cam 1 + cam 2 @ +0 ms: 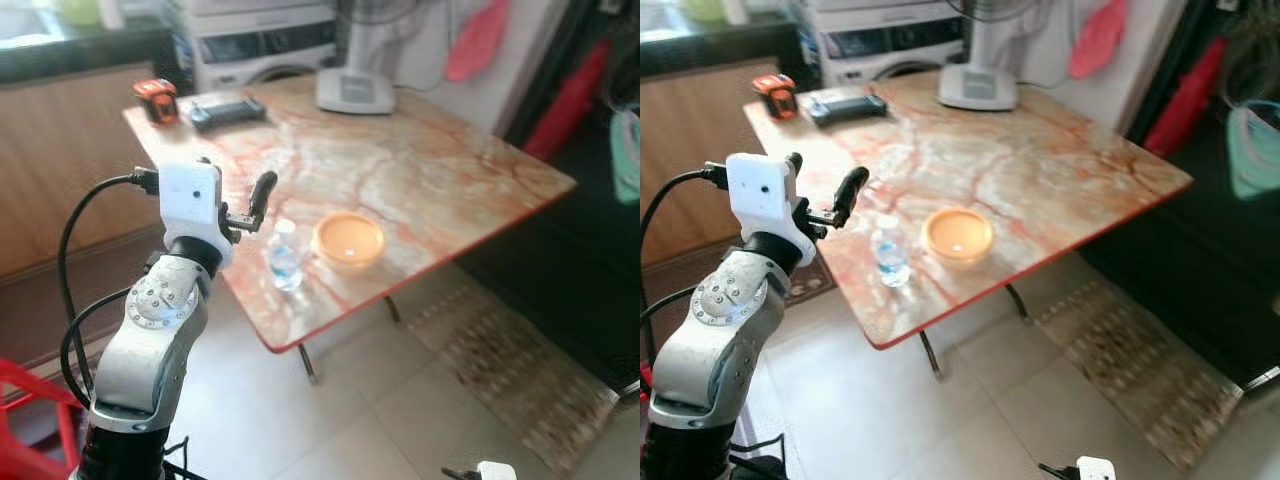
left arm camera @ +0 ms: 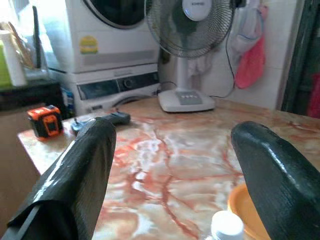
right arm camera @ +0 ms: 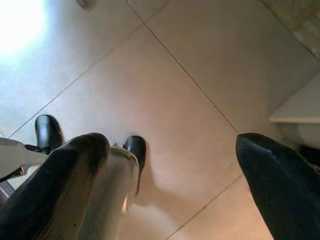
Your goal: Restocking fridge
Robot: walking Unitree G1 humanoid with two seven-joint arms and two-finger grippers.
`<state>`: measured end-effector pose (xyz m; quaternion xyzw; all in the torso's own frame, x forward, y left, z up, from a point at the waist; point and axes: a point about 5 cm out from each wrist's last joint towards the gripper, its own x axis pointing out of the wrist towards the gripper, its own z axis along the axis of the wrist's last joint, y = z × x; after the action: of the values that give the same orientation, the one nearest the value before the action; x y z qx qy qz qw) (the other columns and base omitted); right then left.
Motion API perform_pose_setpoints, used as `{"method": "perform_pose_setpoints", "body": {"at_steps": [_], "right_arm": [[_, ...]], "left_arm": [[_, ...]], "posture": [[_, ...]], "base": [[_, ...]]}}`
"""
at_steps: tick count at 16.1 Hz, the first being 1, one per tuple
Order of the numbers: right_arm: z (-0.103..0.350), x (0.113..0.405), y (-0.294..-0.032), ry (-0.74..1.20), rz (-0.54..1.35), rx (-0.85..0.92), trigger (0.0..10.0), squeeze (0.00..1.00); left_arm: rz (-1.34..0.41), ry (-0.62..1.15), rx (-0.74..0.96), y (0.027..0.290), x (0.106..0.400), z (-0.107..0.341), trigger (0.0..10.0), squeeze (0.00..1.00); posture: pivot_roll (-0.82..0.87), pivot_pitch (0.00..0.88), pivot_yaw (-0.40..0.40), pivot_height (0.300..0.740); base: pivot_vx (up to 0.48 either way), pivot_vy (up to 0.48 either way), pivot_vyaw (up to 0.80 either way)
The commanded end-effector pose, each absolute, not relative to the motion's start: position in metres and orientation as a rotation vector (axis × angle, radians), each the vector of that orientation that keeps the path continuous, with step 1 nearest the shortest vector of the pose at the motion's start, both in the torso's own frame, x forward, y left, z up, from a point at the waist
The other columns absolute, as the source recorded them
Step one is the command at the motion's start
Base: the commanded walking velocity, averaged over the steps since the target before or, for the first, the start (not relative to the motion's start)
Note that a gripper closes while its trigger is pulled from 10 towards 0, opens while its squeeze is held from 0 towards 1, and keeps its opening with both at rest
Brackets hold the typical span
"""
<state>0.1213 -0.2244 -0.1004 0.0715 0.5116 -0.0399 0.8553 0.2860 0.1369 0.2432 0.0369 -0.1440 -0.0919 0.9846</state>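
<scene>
A small clear water bottle (image 1: 285, 257) with a white cap stands near the front edge of the marble table (image 1: 430, 170). Just to its right sits an orange bowl (image 1: 348, 240). My left gripper (image 1: 822, 178) is raised at the table's left front edge, a little left of and above the bottle, open, with nothing between its fingers. In the left wrist view the bottle's cap (image 2: 227, 227) and the bowl's rim (image 2: 241, 207) lie low between the two spread fingers (image 2: 80, 170). My right gripper (image 3: 170, 165) hangs low over the tiled floor, open and holding nothing.
At the table's far end lie an orange tape measure (image 1: 155, 100), a black device (image 1: 227, 110) and a fan's white base (image 1: 355, 90). A washing machine (image 1: 265, 45) stands behind. A red chair (image 1: 30, 420) is at my left, a patterned rug (image 1: 510, 370) right of the table.
</scene>
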Motion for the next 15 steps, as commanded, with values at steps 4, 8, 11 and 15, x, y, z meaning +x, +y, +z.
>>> {"method": "perform_pose_setpoints", "body": {"at_steps": [4, 8, 11, 15], "right_arm": [[-0.100, 0.122, -0.227, 1.067, -0.096, 0.160, 10.0, 0.00], [-0.100, 0.122, -0.226, 1.072, -0.084, 0.149, 10.0, 0.00], [-0.100, 0.122, -0.226, 1.075, -0.077, 0.145, 10.0, 0.00], [-0.100, 0.122, -0.225, 1.080, -0.069, 0.140, 10.0, 0.00]], "left_arm": [[-0.224, -0.294, 0.079, 0.131, 0.286, 0.242, 10.0, 0.00], [-0.259, -0.301, 0.098, 0.127, 0.286, 0.241, 10.0, 0.00], [-0.369, -0.311, 0.096, 0.114, 0.278, 0.240, 10.0, 0.00], [-0.348, -0.271, 0.149, 0.113, 0.278, 0.241, 10.0, 0.00]], "posture": [[0.07, 0.000, -0.062, 0.740], [0.07, 0.000, -0.060, 0.740], [0.08, 0.000, -0.059, 0.740], [0.08, 0.000, -0.060, 0.740]], "base": [[0.267, 0.000, 0.00], [0.278, 0.000, 0.00], [0.000, 0.000, 0.00], [0.000, 0.000, 0.00]]}}
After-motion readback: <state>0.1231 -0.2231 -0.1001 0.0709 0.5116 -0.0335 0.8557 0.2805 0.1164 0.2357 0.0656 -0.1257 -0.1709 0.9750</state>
